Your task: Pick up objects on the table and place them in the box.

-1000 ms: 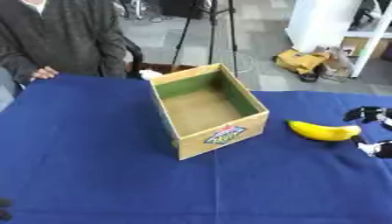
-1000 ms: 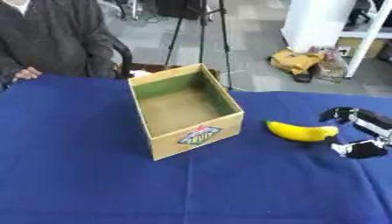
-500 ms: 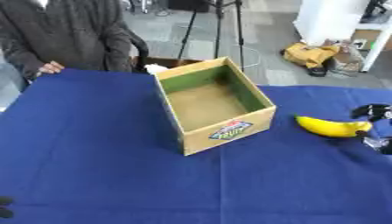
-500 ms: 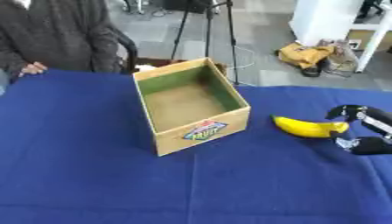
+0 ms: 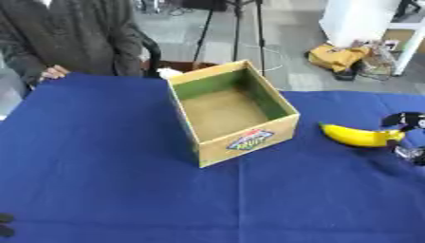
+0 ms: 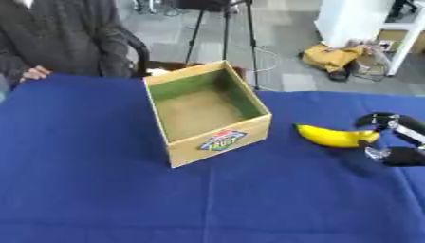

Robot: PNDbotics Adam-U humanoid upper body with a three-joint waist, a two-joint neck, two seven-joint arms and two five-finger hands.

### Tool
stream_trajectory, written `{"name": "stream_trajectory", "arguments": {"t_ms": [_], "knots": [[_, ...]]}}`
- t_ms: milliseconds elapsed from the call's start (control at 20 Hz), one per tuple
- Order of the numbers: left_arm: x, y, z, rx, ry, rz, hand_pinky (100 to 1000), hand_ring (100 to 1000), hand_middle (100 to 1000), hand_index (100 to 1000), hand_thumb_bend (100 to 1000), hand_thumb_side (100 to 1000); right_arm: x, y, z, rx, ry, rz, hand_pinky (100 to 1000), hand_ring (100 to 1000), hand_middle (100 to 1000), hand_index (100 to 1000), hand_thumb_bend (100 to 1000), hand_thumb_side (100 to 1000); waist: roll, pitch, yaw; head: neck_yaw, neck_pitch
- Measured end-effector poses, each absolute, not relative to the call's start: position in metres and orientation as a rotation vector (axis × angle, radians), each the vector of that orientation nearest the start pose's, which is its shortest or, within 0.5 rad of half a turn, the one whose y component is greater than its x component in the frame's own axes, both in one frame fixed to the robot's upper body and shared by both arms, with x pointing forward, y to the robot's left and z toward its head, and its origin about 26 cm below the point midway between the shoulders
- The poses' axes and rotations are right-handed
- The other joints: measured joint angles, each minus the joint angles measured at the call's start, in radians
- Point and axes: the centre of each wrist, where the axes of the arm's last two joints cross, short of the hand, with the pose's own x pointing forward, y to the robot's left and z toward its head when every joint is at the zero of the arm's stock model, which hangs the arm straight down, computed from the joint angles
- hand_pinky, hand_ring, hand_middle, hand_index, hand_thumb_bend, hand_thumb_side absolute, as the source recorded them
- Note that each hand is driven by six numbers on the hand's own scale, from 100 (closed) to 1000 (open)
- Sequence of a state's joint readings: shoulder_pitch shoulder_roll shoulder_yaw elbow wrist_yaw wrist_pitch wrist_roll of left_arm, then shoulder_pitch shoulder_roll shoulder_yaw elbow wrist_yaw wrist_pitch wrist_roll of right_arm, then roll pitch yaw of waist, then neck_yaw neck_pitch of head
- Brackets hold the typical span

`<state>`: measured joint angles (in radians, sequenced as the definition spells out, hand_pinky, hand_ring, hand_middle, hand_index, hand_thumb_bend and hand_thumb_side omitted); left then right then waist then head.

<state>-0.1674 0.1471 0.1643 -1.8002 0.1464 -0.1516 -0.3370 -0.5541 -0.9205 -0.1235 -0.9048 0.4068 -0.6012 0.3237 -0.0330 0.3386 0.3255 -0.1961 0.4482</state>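
Banana (image 6: 334, 136) lying crosswise on blue counter (image 6: 99, 190), one tip seemingly between fingers of wide-open right robot hand (image 6: 395, 140), beside box (image 6: 207, 114).

right hand (image 6: 392, 137) low at the table's right edge, thumb and fingers spread apart, hooked around the near tip of the banana (image 6: 334, 136) (contact not clear). black with silvery fingertip. left hand (image 5: 6, 225): only dark fingertips at the lower left corner, pose unreadable.
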Motion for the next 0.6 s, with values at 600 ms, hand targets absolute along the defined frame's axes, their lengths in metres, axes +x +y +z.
{"name": "stream_trajectory", "arguments": {"t_ms": [600], "knots": [[0.3030, 0.2947, 0.1032, -0.129, -2.117, -0.306, 544, 619, 522, 709, 247, 1000, 0.3557, -0.5374, 0.2017, -0.873, -1.562, 1.204, 796, 882, 845, 841, 100, 558, 0.022, 0.016, 0.013, -0.015, 0.002]]}}
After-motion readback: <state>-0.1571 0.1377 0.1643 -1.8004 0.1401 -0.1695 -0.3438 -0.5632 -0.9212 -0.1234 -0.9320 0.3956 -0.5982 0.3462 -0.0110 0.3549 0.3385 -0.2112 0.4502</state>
